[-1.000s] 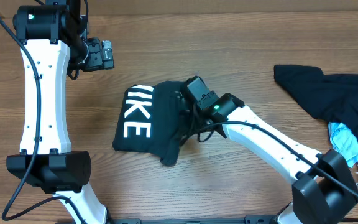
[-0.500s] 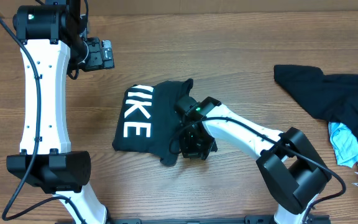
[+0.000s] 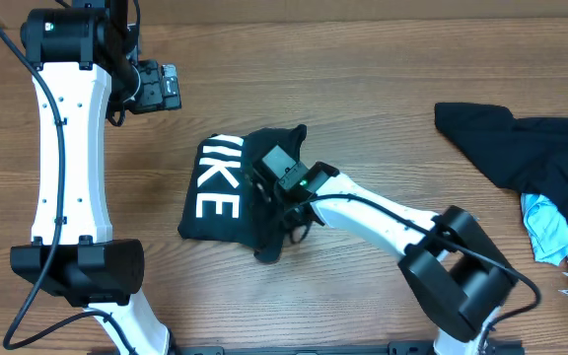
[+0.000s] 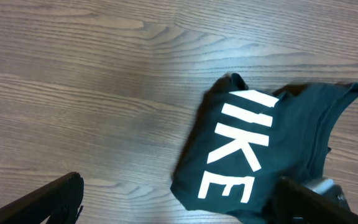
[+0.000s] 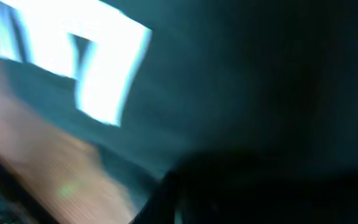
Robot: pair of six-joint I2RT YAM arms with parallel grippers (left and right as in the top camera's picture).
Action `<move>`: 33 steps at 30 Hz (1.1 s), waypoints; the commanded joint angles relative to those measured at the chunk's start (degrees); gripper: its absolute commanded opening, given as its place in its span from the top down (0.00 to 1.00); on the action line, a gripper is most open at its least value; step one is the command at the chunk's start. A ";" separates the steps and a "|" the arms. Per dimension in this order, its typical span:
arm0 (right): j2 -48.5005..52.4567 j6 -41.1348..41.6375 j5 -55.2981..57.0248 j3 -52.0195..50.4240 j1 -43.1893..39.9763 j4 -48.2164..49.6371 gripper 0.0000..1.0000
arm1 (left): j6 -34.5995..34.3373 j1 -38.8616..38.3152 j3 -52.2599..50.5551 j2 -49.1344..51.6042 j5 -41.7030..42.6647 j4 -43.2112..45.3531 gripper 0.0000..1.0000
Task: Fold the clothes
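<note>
The dark navy T-shirt (image 3: 215,187) with large white block letters lies crumpled and partly folded on the wooden table, left of centre. It also shows in the left wrist view (image 4: 253,149) and, blurred, in the right wrist view (image 5: 229,74). My right gripper (image 3: 276,170) is low on the shirt's right half, over the dark fabric. Its jaws are a dark blur in its own view (image 5: 229,199). My left gripper (image 3: 156,87) is raised at the back left, away from the shirt, open and empty, its fingers spread wide in the left wrist view (image 4: 179,196).
A pile of dark garments (image 3: 521,158) lies at the right edge, with a light blue garment (image 3: 555,232) below it. Bare wooden table (image 3: 383,79) lies between the shirt and the pile. The left arm's base stands at the front left.
My right gripper swept from the shirt's far right edge to its near right edge, then back left onto the shirt. The shirt's right side shifted a little. The left arm has not moved.
</note>
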 commanded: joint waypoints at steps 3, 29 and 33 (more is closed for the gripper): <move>-1.92 11.63 14.45 0.42 -2.19 -18.38 0.96 | 1.53 0.04 -0.17 0.52 -0.11 -0.42 0.00; -11.47 -1.77 3.13 0.44 -2.43 -16.00 0.51 | 6.36 7.74 -55.32 0.52 36.57 41.22 0.00; -11.47 -1.77 3.13 0.44 -2.43 -15.93 0.51 | 0.92 5.42 -61.13 0.52 36.98 48.50 0.00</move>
